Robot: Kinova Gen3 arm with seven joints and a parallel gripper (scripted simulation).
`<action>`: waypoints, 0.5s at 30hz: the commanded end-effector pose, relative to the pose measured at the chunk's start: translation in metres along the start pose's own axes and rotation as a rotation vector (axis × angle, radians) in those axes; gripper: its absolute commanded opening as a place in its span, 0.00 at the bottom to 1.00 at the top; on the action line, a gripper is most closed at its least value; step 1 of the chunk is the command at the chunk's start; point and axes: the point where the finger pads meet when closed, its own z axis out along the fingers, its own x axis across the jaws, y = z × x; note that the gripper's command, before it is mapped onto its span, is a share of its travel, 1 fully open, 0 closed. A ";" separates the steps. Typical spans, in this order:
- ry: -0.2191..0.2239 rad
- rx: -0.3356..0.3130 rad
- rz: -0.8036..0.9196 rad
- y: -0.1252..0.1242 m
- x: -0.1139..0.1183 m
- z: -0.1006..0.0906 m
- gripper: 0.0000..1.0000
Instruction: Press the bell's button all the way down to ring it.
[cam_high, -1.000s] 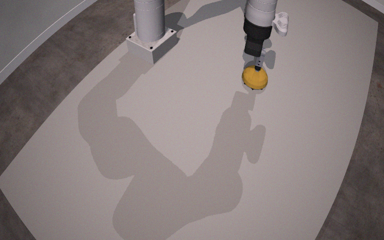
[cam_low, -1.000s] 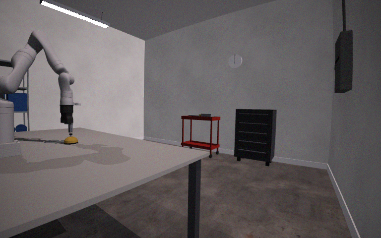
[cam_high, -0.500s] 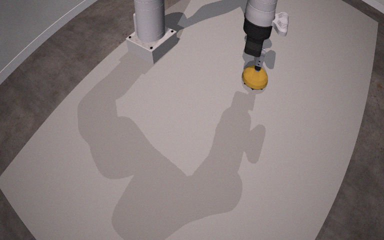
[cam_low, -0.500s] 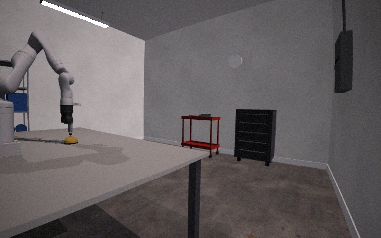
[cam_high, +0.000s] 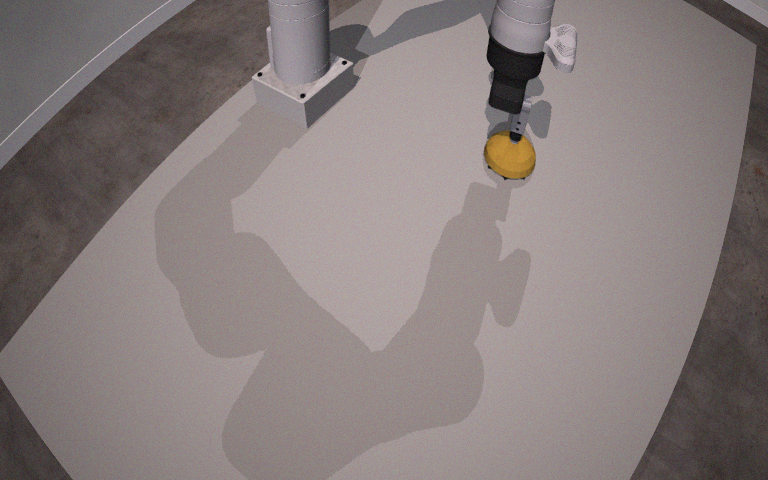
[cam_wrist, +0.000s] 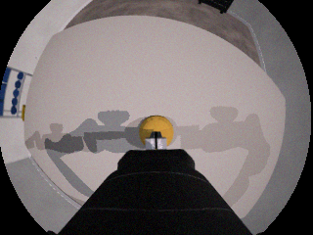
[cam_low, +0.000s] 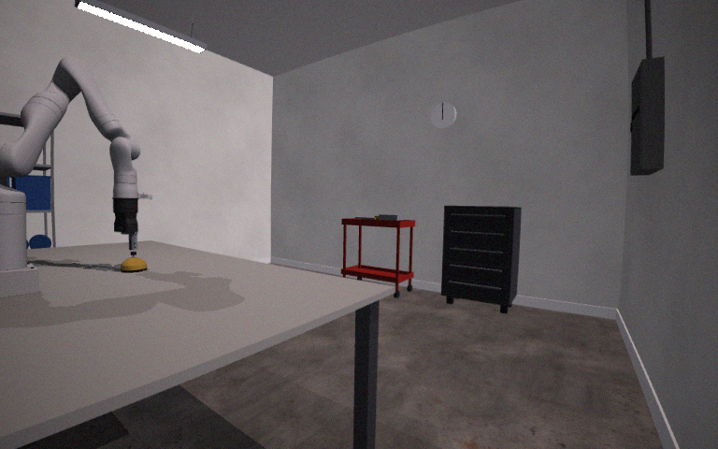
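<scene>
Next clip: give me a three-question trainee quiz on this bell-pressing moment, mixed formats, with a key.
1. True or false: the gripper has its jaws spread wide around the yellow bell.
2. Multiple choice: seen from the top, the closed jaws point down at A) the top of the bell, B) the bare table beside it, C) the arm's base plate.
3. Fill in: in the exterior view, the cart by the far wall is coloured ____.

Key: 1 false; 2 A; 3 red.

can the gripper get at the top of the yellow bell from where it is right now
Yes, it looks so. The shut gripper points straight down at the top of the bell, with nothing between them; whether it already touches is hard to tell.
</scene>
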 end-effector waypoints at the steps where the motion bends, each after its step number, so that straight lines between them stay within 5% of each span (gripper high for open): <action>1: 0.000 0.001 0.000 0.000 0.000 0.000 0.17; 15: 0.000 0.001 0.000 0.000 0.000 0.009 0.17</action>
